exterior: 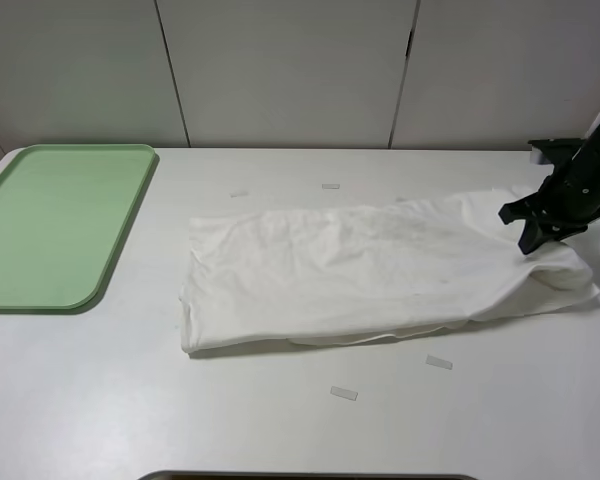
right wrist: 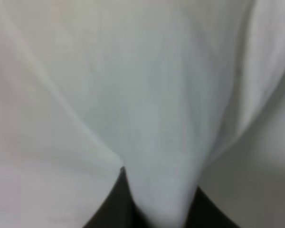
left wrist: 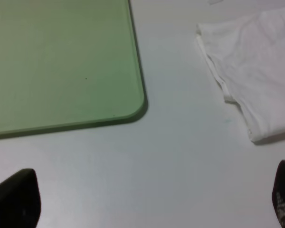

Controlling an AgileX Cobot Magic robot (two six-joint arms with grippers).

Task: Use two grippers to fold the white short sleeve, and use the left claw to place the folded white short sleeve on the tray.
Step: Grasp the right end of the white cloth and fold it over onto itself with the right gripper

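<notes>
The pale green tray [exterior: 40,210] lies bare at the far left corner of the worktop [exterior: 100,400]. The left claw [left wrist: 149,202], out of the overhead view, hangs over bare surface between the tray's near corner and the shirt's left hem. Its fingers are wide apart and hold nothing. The white short sleeve [exterior: 360,270] sprawls wrinkled from the middle of the worktop to its right edge, with small paper strips [exterior: 344,393] lying just off its near hem. At that right edge the right gripper [exterior: 532,232] is pinched on a bunch of the shirt's cloth. The hold looks thin, so a quick pull could slip the cotton free. With the left end unpinned, a pull could also drag the whole shirt across the worktop instead of folding it.
</notes>
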